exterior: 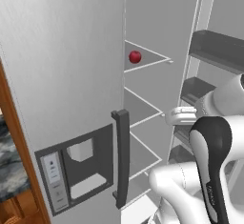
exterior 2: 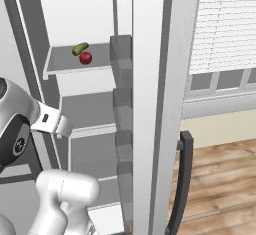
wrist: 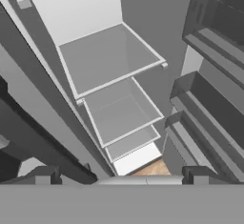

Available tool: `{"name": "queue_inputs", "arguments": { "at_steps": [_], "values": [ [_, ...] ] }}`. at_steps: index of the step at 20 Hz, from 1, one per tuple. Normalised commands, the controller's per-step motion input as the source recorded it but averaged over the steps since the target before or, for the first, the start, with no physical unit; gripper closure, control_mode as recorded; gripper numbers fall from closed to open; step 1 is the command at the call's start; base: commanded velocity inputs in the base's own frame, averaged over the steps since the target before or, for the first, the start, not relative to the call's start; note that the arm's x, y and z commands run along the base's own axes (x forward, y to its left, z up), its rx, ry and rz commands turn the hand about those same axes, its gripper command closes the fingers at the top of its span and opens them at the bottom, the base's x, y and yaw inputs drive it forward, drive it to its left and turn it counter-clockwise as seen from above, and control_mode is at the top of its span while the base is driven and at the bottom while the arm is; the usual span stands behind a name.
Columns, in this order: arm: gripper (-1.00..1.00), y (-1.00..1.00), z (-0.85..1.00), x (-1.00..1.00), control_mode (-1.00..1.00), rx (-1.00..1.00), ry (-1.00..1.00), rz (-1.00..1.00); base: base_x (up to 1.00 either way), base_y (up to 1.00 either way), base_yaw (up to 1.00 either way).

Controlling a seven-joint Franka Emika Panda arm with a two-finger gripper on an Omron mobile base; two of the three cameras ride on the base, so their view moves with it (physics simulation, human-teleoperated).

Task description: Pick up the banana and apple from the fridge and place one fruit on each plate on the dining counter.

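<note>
Standing open on its right side, the fridge (exterior: 71,75), with the left door shut and carrying a dispenser panel (exterior: 76,173) and a dark vertical handle (exterior: 122,158); right door (exterior 2: 150,109) swung out, its inner bins (wrist: 209,99) lining the edge. Still working the first step by the look of it: reaching into the fridge for fruit, with nothing yet carried toward the dining counter or its plates. Rising through the foreground of both base views, the white arm (exterior: 209,137), pointing in toward the middle shelves. Looking down the stack of grey shelves (wrist: 112,58) in the hand view, all of those bare. Sitting higher up, on an upper shelf (exterior 2: 77,65), the apple (exterior: 135,56), small, round and dark red, resting toward the front of that shelf. Lying just beside and behind the apple, the banana, olive-green and long (exterior 2: 80,48), part of the job. Showing as two dark tips at the bottom of the hand view, the gripper (wrist: 121,176), fingers (wrist: 45,175) set wide apart and clasping nothing. Calling next, as a judgement, for lifting the hand to the apple's shelf, straddling the fruit with the spread fingers and closing without nudging the green one. Finding the banana on the upper shelf visible here.
</note>
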Motion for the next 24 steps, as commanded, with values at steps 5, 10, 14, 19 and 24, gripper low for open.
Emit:
{"name": "queue_inputs", "arguments": {
  "at_steps": [5,10,14,19,24],
  "values": [
    [-1.0,0.0,0.0,0.0,1.0,0.0,0.0,0.0,0.49,-0.13,-0.14],
    [-1.0,0.0,0.0,0.0,1.0,0.0,0.0,0.0,0.25,-0.08,-0.04],
    [-1.0,0.0,0.0,0.0,1.0,0.0,0.0,0.0,0.0,0.0,0.0],
    [-1.0,0.0,0.0,0.0,1.0,0.0,0.0,0.0,0.0,0.0,0.0],
    [-1.0,0.0,0.0,0.0,1.0,0.0,0.0,0.0,0.0,0.0,0.0]
  ]
}}
